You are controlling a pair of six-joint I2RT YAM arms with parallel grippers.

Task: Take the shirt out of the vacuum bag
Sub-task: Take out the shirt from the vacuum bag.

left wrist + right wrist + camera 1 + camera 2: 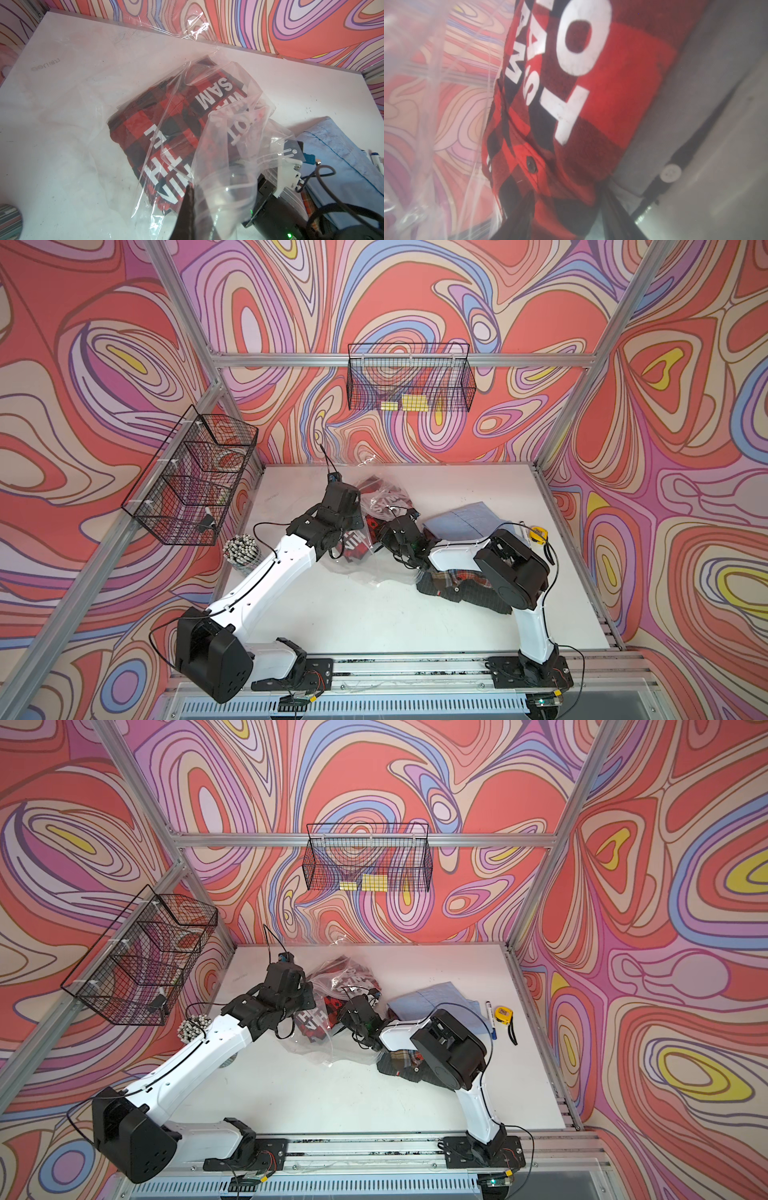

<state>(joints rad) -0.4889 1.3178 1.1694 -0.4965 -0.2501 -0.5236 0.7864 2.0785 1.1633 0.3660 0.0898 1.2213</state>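
Left gripper (188,195) pinches the vacuum bag (226,187) at 9 o'clock to anchor it; right gripper (566,209), from 3 o'clock, apparently straddles the shirt (612,104), jaws parted.

White counter (332,614) bearing a clear vacuum bag (357,572), blue cloth (461,518), dark plaid garment (453,593), marker (491,1019), yellow tape measure (539,535), and a cup of pencils (243,553) near its left edge.
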